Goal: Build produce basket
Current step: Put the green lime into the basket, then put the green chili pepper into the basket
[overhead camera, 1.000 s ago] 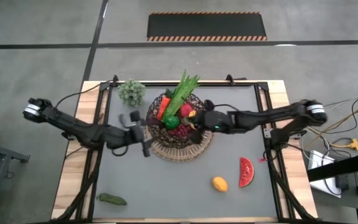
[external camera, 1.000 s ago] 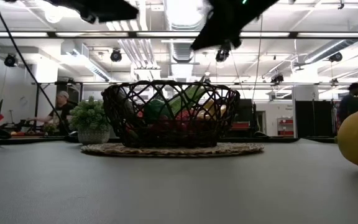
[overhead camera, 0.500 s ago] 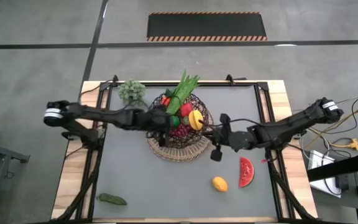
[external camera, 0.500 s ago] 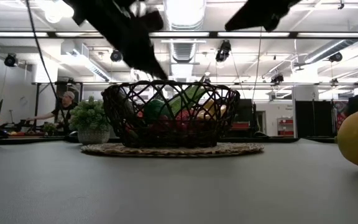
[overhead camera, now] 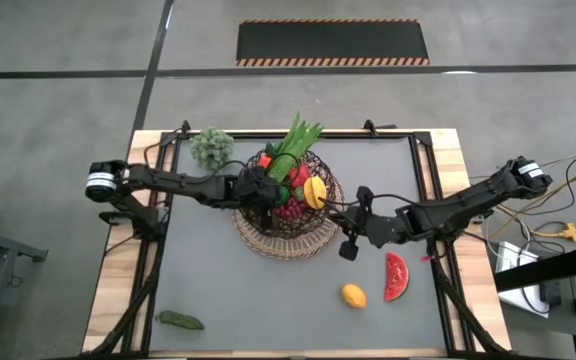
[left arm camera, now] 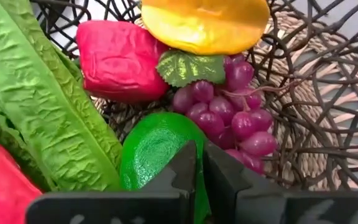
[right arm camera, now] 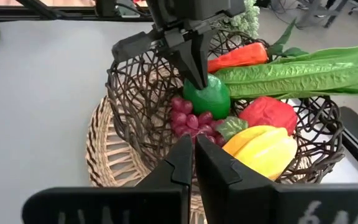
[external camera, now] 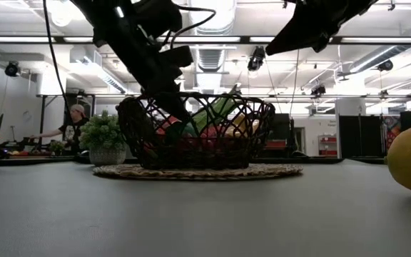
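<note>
The dark wire-weave basket [overhead camera: 320, 212] stands on its tan woven base mid-table. It holds long green leaves [left arm camera: 39, 93], a carrot [right arm camera: 238, 56], a red pepper [left arm camera: 120, 59], purple grapes [left arm camera: 229, 112], a yellow fruit [left arm camera: 204, 25] and a green lime [left arm camera: 151, 146]. My left gripper [overhead camera: 268, 192] reaches down into the basket, shut, its tips at the lime. My right gripper [overhead camera: 349, 248] hovers shut beside the basket's right near side, holding nothing. A watermelon slice [overhead camera: 396, 277] and a mango [overhead camera: 353, 295] lie on the mat. My left gripper sets its shut fingertips [right arm camera: 199, 79] against the top of the lime [right arm camera: 209, 98]. It slants down from the table's left side. The lime lies in the basket among the other produce, beside the grapes and the leaves.
A pale bushy plant clump [overhead camera: 212, 147] stands at the far left of the basket. A dark green piece [overhead camera: 180, 320] lies near the table's front left corner. Bare grey mat lies in front of the basket.
My left gripper has swung from the mat left of the basket toward the right and down into the basket, tipping steeply, and has shut. My right gripper has drawn back from over the basket toward the right and near edge; the yellow fruit now shows uncovered.
</note>
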